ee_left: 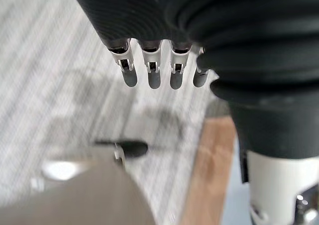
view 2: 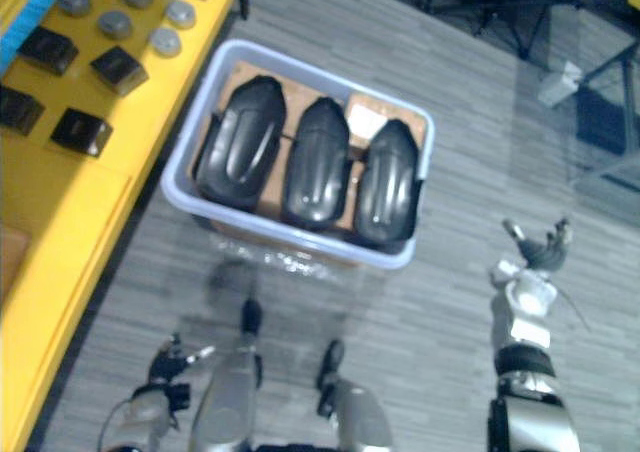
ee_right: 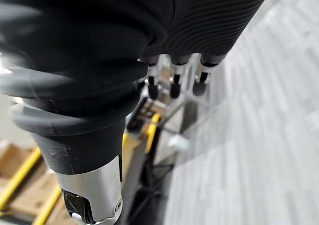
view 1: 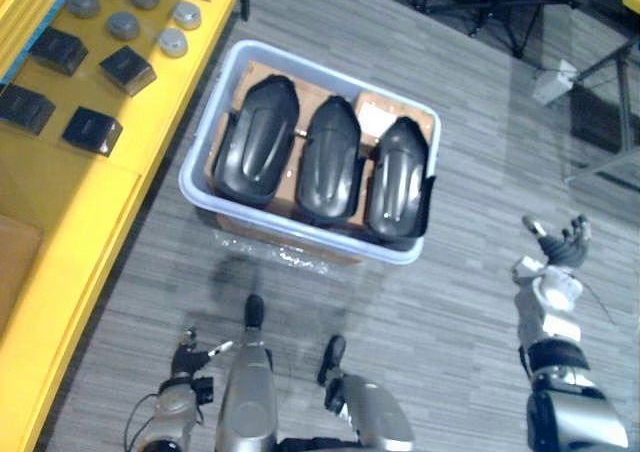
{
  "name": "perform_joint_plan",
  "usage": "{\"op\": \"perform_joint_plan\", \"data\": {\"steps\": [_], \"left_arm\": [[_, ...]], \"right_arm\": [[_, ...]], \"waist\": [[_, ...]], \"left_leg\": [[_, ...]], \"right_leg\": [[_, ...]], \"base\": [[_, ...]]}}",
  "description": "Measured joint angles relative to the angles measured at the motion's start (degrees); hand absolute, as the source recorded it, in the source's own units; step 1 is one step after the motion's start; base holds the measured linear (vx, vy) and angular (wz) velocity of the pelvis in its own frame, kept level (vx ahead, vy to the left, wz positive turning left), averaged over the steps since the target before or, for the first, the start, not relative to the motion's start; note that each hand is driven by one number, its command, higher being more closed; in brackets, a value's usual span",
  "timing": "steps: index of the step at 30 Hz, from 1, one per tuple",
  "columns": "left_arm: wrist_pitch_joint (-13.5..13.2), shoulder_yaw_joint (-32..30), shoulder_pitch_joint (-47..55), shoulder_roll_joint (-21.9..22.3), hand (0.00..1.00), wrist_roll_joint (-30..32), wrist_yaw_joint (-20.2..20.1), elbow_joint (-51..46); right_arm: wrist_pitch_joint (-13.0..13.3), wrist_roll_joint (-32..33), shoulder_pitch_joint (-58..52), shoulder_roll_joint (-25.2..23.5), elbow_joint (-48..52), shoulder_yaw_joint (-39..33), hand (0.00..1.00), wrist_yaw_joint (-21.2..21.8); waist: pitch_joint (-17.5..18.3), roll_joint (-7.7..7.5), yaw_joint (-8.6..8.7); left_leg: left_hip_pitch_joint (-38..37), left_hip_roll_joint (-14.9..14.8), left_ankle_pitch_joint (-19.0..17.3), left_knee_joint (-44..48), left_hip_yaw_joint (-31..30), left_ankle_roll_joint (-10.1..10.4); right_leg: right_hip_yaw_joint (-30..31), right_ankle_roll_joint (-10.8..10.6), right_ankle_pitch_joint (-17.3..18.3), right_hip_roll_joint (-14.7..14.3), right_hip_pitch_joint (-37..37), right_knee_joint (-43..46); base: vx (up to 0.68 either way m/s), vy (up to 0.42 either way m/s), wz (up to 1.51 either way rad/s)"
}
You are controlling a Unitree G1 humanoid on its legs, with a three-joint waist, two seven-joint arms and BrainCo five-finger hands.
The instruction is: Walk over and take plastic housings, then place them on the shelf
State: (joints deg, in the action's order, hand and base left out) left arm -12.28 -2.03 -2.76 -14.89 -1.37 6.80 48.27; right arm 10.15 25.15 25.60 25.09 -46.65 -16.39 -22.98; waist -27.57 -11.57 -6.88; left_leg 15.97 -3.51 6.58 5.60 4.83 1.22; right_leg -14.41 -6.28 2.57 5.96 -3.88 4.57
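Observation:
Three dark plastic housings lie side by side in a pale blue bin (view 1: 300,234) on the grey floor: the left housing (view 1: 257,142), the middle housing (view 1: 330,162) and the right housing (view 1: 397,182). Brown cardboard lines the bin beneath them. My left hand (view 1: 190,360) hangs low at the near left, short of the bin, open and empty; its fingers (ee_left: 149,70) point down at bare floor. My right hand (view 1: 562,244) is raised to the right of the bin, apart from it, fingers (ee_right: 172,80) relaxed and holding nothing.
A yellow shelf surface (view 1: 60,232) runs along the left, carrying several black boxes (view 1: 92,129) and grey discs (view 1: 124,24). Dark stand legs (view 1: 480,12) and a small white object (view 1: 553,82) stand at the far right.

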Motion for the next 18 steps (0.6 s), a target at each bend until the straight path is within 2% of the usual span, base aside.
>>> {"op": "perform_joint_plan", "data": {"steps": [2, 7, 9, 14, 15, 18], "left_arm": [[-1.4, 2.8, -1.6, -0.7, 0.0, 3.8, -1.1, -1.7], [-1.6, 5.5, -4.9, -0.8, 0.0, 1.7, -2.1, -2.7], [-1.5, 5.6, -5.1, -0.4, 0.0, 2.0, -2.5, -2.7], [-1.4, 5.5, -5.1, -1.1, 0.0, 1.7, -1.5, -2.6], [-1.2, 5.4, -5.1, -1.1, 0.0, 1.6, -1.0, -2.6], [-0.7, 4.9, -5.2, -1.2, 0.0, 1.6, -0.7, -2.5]], "right_arm": [[-0.1, -0.1, 2.2, 0.0, -2.7, -0.4, 0.0, -0.8], [-0.9, 0.0, 6.5, 0.0, -4.4, 0.4, 0.0, -0.9], [-0.8, 0.0, 7.0, 0.0, -4.5, 0.6, 0.0, -0.7], [-0.8, 1.2, 8.3, 0.0, -7.0, 3.2, 0.0, -0.5], [-0.8, 1.3, 8.8, 0.0, -7.5, 3.2, 0.0, -0.5], [-1.3, 1.2, 9.3, 0.0, -8.1, 3.2, 0.0, -0.8]], "waist": [[-0.2, -0.37, 0.04], [-0.2, -0.22, -0.18], [-0.2, -0.21, -0.33], [-0.3, -0.11, -0.67], [-0.4, 0.02, -0.78], [-0.5, 0.16, -0.85]], "left_leg": [[2.6, -0.3, -0.8, 2.9, -0.2, -0.8], [6.6, -1.6, -6.0, 10.7, -1.4, -1.2], [6.6, -1.9, -6.7, 10.6, -2.1, -1.6], [6.7, -1.9, -6.7, 9.9, -2.5, -1.6], [6.9, -1.8, -6.7, 9.9, -2.5, -1.6], [7.5, -1.8, -6.5, 10.0, -2.5, -1.3]], "right_leg": [[-0.2, -1.3, -1.0, 0.0, -0.7, -0.2], [0.3, -1.2, -5.8, -1.5, -0.8, -0.2], [0.3, -0.2, -7.7, -2.0, -0.8, -0.1], [0.2, 0.7, -8.3, -2.2, -0.9, -0.1], [0.2, 1.8, -7.6, -2.2, -1.1, -0.1], [0.2, 3.3, -6.6, -2.3, -1.6, -0.1]], "base": [[0.03, 0.013, 0.07], [0.03, 0.062, 0.0], [0.0, 0.096, 0.08], [0.0, 0.016, 0.09], [0.0, 0.0, 0.0], [0.0, -0.052, -0.01]]}}
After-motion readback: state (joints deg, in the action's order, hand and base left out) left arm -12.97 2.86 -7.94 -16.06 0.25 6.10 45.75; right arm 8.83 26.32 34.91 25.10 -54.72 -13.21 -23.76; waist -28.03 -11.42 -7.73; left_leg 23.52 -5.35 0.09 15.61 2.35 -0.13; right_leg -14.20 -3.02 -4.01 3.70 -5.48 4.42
